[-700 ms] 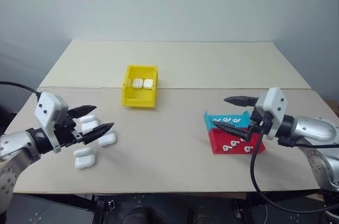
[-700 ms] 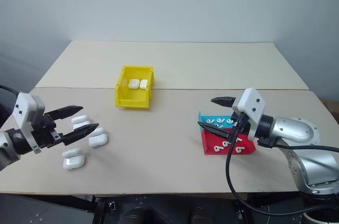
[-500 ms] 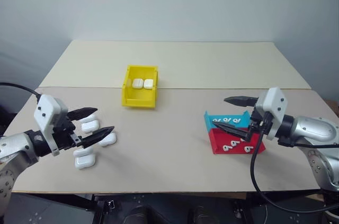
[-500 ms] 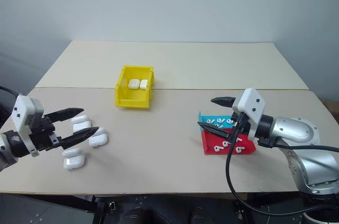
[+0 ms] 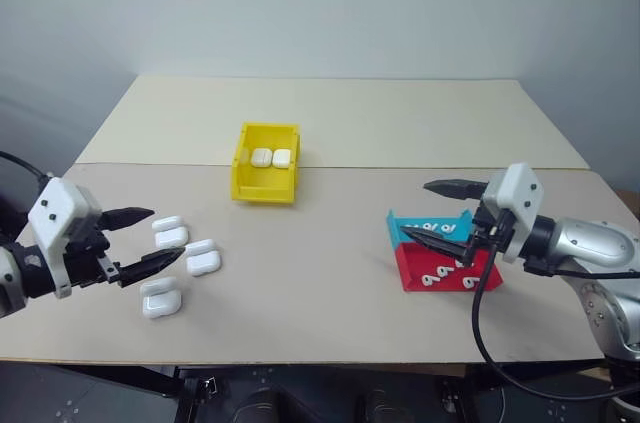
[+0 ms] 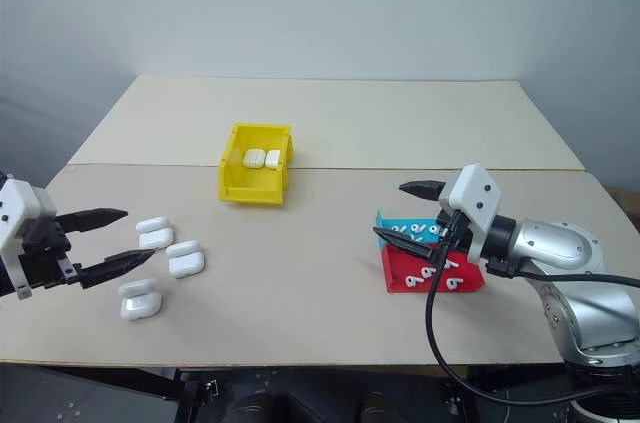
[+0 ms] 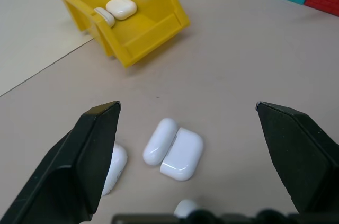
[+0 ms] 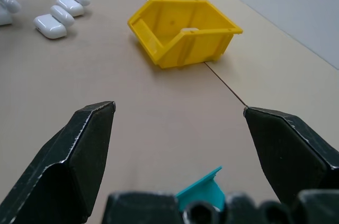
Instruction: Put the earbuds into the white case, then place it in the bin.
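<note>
Two white cases already lie in the yellow bin [image 5: 264, 176]. Three open cases [image 5: 202, 260] wait on the table. Earbuds [image 5: 440, 274] sit in the red tray [image 5: 448, 278]. Left gripper [image 5: 141, 239] and right gripper [image 5: 440, 211] both spread, empty. Loading not yet begun for this round.

Head stereo pair: high, facing forward and down over the table [image 5: 350, 283], yellow bin [image 5: 265, 175] mid-frame. Left wrist camera: low, close, facing the bin [image 7: 139, 28] from the near-left. Right wrist camera: low, facing it from the right. All views share the bin.
</note>
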You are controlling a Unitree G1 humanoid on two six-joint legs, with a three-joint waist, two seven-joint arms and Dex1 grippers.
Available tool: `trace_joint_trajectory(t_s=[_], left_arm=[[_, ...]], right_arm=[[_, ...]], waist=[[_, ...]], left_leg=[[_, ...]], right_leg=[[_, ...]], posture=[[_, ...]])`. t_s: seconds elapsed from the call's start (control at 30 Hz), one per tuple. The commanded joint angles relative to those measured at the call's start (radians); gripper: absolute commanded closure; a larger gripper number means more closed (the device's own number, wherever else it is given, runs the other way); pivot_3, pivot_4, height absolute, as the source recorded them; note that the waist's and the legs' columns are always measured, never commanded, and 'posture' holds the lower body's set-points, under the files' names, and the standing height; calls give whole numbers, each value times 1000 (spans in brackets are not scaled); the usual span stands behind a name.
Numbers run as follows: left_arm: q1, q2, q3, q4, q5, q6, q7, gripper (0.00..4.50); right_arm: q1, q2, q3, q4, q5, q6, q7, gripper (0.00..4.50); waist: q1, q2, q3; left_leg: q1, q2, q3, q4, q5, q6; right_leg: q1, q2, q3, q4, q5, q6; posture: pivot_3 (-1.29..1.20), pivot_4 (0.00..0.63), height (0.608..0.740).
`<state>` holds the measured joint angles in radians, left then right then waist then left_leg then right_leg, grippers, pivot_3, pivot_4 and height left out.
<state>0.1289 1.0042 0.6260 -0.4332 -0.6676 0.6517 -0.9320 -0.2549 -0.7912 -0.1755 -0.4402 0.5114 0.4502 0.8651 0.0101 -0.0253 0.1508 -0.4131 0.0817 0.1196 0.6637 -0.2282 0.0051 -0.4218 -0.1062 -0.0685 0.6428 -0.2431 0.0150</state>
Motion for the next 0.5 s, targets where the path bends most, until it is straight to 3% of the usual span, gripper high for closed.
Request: trace_joint_trajectory(t_s=[0.03, 0.33, 0.5], left_arm=[[0, -8, 24, -51, 0, 19, 36, 18], [78, -84, 71, -174, 60, -17, 131, 18], [67, -79, 89, -210, 63, 25, 177, 18]], right_arm=[[4, 10, -20, -42, 12, -6, -24, 0], [-21, 32, -3, -63, 24, -5, -38, 0], [-37, 23, 36, -73, -33, -49, -30, 0]], waist=[[0, 0, 0], [-2, 0, 0], [-1, 0, 0]], left_leg=[[0, 0, 0, 0, 0, 0], [1, 0, 0, 0, 0, 0], [1, 0, 0, 0, 0, 0]], right_leg=[[0, 0, 0, 0, 0, 0], [0, 0, 0, 1, 0, 0], [0, 0, 0, 1, 0, 0]], posture=[[0, 150, 740], [0, 150, 740], [0, 150, 740]])
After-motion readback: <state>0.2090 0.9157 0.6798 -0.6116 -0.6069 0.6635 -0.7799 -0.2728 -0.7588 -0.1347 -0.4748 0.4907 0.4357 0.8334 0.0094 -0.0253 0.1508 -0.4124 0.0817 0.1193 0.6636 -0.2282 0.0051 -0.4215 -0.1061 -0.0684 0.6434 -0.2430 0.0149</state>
